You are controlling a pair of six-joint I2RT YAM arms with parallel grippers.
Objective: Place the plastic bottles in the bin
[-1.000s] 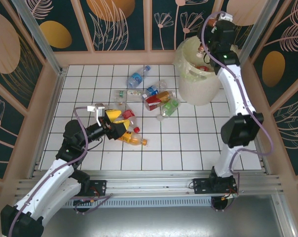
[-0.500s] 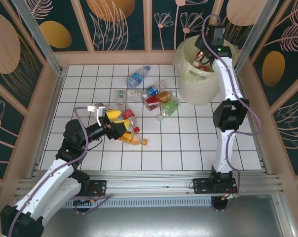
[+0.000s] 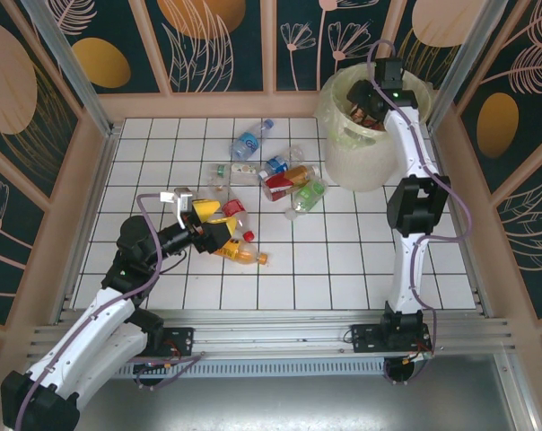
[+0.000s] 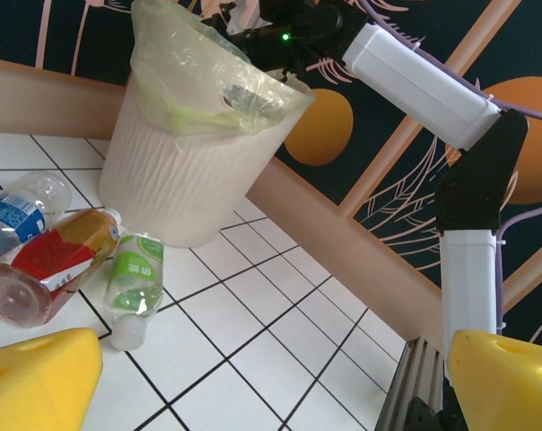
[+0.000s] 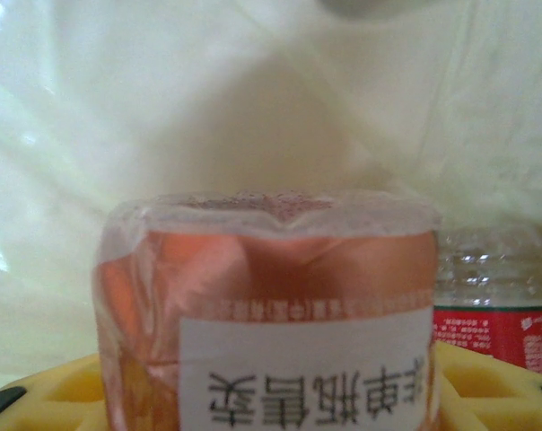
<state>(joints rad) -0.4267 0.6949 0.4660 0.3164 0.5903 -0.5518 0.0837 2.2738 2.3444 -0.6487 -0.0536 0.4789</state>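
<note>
My right gripper (image 3: 368,101) hangs inside the mouth of the pale cream bin (image 3: 365,157), shut on an orange-tinted plastic bottle (image 5: 271,305) with a white label. Behind that bottle is the bin's clear liner, and a red-labelled bottle (image 5: 497,305) lies lower down inside. Several plastic bottles (image 3: 284,182) lie clustered on the tiled floor left of the bin. My left gripper (image 3: 213,220) stands open high over the floor, beside an orange bottle (image 3: 240,252). In the left wrist view its yellow fingers (image 4: 38,377) frame bare tiles, with a green-labelled bottle (image 4: 136,278) and the bin (image 4: 181,180) ahead.
A wooden rail (image 3: 208,105) and patterned panels wall in the tiled floor (image 3: 343,260). A blue-labelled bottle (image 3: 246,144) lies farthest back. The right arm's elbow (image 3: 416,205) stands just in front of the bin.
The right arm folded in and carried its bottle from the bin's far right rim leftward and down into the bin's mouth. The left arm has not moved.
</note>
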